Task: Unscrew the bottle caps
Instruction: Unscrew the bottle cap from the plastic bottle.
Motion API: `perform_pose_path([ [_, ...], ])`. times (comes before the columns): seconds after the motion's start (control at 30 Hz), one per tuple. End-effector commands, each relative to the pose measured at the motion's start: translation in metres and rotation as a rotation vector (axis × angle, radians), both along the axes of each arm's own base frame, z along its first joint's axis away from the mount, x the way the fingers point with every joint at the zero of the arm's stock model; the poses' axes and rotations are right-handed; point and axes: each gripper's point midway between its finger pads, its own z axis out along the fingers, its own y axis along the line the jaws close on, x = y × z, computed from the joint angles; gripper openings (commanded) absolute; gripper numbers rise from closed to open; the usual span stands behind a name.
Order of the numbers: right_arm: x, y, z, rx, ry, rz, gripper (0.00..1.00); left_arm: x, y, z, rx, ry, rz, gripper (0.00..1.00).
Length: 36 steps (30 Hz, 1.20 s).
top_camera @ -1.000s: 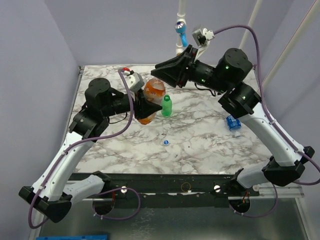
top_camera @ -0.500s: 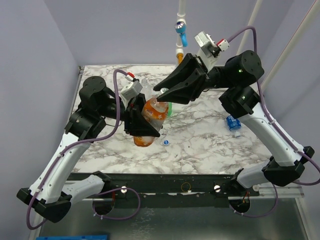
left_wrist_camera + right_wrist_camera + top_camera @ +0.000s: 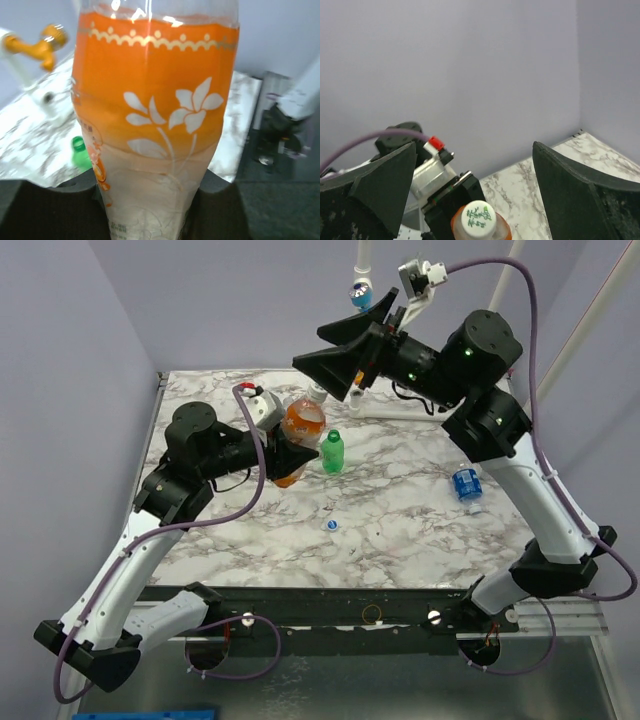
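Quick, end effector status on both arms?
Left end effector: closed on the orange bottle.
Right end effector: open, empty, clear of the white cap.

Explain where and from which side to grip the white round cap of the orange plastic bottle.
Probably grip the white round cap by its side wall, from above along the neck: the orange plastic bottle, held by the left end effector, points it at the open right end effector.

Green bottle (image 3: 333,451) is standing on the table, well below orange bottle; space round its white cap (image 3: 478,218) is lying open btwn right gripper's (image 3: 315,378) fingers.
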Motion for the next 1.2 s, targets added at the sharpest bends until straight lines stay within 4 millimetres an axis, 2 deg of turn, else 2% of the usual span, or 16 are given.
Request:
perform_pose_path([
  [0.0, 0.056, 0.002, -0.044, -0.13, 0.177, -0.248, 1.0, 0.052, 0.029, -0.012, 0.102, -0.124, 0.296, 0.0],
  [0.23, 0.059, 0.007, -0.054, -0.14, 0.203, -0.246, 0.98, 0.056, 0.031, -0.012, 0.099, -0.106, 0.326, 0.0],
  [0.33, 0.059, 0.007, -0.056, -0.135, 0.209, -0.242, 0.87, 0.059, 0.032, -0.013, 0.101, -0.107, 0.338, 0.0],
  [0.4, 0.061, 0.007, -0.058, -0.134, 0.226, -0.25, 0.74, 0.062, 0.033, -0.013, 0.103, -0.104, 0.354, 0.0],
  [0.43, 0.06, 0.008, -0.058, -0.134, 0.232, -0.246, 0.72, 0.064, 0.033, -0.013, 0.104, -0.1, 0.363, 0.0],
  [0.57, 0.058, 0.015, -0.064, -0.142, 0.247, -0.21, 0.79, 0.071, 0.036, -0.014, 0.107, -0.094, 0.395, 0.0],
  [0.7, 0.057, 0.018, -0.07, -0.145, 0.257, -0.196, 0.81, 0.073, 0.035, -0.013, 0.106, -0.088, 0.399, 0.0],
  [0.77, 0.057, 0.02, -0.073, -0.151, 0.263, -0.186, 0.79, 0.074, 0.034, -0.013, 0.103, -0.085, 0.402, 0.0],
  [0.93, 0.06, 0.022, -0.078, -0.163, 0.282, -0.195, 0.61, 0.075, 0.034, -0.008, 0.094, -0.095, 0.403, 0.0],
  [1.07, 0.061, 0.021, -0.075, -0.154, 0.275, -0.201, 0.35, 0.075, 0.032, -0.004, 0.08, -0.091, 0.399, 0.0],
  [1.17, 0.06, 0.019, -0.071, -0.149, 0.264, -0.203, 0.22, 0.073, 0.031, 0.002, 0.059, -0.082, 0.393, 0.0],
])
